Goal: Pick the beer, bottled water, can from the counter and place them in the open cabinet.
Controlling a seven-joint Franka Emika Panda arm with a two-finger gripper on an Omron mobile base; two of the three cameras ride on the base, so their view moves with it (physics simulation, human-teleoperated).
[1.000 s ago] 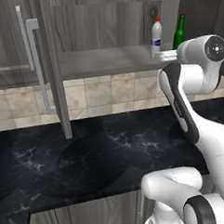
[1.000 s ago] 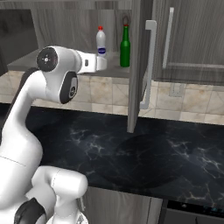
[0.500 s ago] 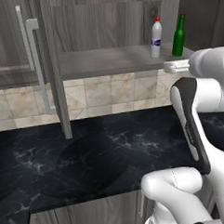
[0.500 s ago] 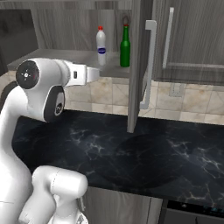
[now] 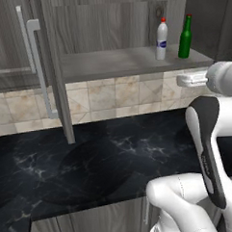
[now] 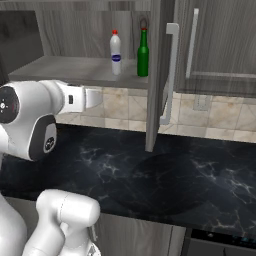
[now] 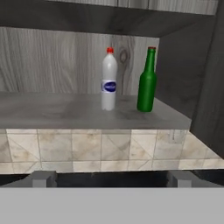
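Note:
On the shelf of the open cabinet (image 5: pixel 110 65) the bottled water (image 5: pixel 161 39) (image 6: pixel 116 52) (image 7: pixel 109 79), white with a red cap, stands upright. Just to its right stands the dark green beer (image 5: pixel 184 36) (image 6: pixel 143 53) (image 7: pixel 147 80), also upright. My gripper (image 5: pixel 179 79) (image 6: pixel 101 97) (image 7: pixel 111 179) is open and holds nothing. It hangs over the black counter (image 5: pixel 115 156), in front of the shelf and below its edge, well apart from both bottles. The can is out of view.
The cabinet door (image 5: pixel 50 68) (image 6: pixel 155 75) stands open edge-on over the counter, its silver bar handle (image 5: pixel 35 64) (image 6: pixel 170 75) sticking out. A tiled backsplash (image 7: pixel 109 153) runs under the shelf. A closed wall cabinet (image 6: pixel 220 45) is to the right.
My hand has drawn back from the bottles on the shelf and come down below shelf level. The jaws stayed open. Both bottles stand where they were.

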